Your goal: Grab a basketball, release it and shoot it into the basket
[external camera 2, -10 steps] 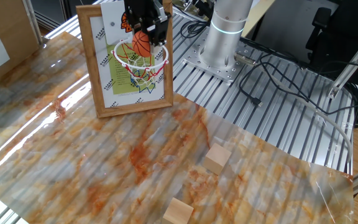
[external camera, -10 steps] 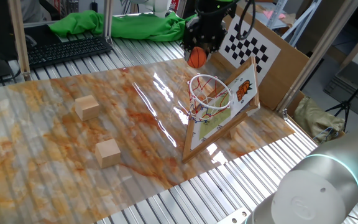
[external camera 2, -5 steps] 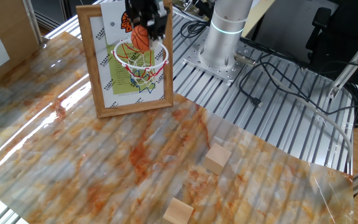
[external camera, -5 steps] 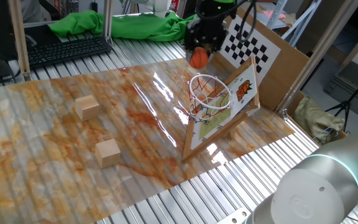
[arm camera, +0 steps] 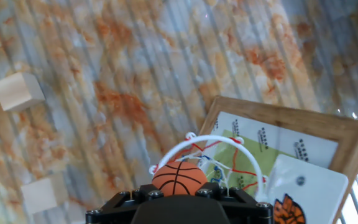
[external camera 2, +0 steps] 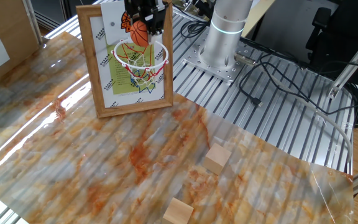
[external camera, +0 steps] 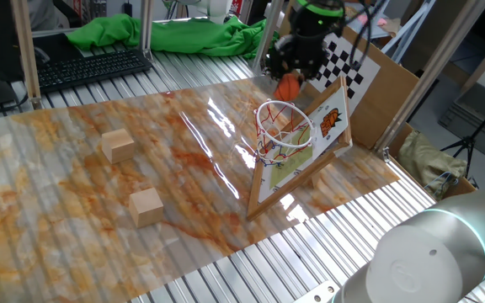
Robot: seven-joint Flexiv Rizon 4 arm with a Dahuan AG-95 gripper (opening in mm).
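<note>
The small orange basketball (external camera: 288,85) with dark seams is held in my gripper (external camera: 290,81), which is shut on it above the basket. The ball also shows in the other fixed view (external camera 2: 140,32) and at the bottom of the hand view (arm camera: 179,178), just over the hoop. The basket (external camera: 283,118) has a white rim and a red, white and blue net on a tilted wood-framed white backboard (external camera: 325,135) with orange print. In the other fixed view the rim (external camera 2: 140,57) lies right below the ball. In the hand view the rim (arm camera: 219,144) curves around the ball.
Two tan wooden cubes (external camera: 117,145) (external camera: 146,206) lie on the marbled mat left of the basket. A black-and-white checkerboard panel (external camera: 337,61) leans behind the arm. A keyboard (external camera: 91,67) and green cloth (external camera: 167,35) lie at the back.
My gripper has carried the basketball to the right, closer to the backboard.
</note>
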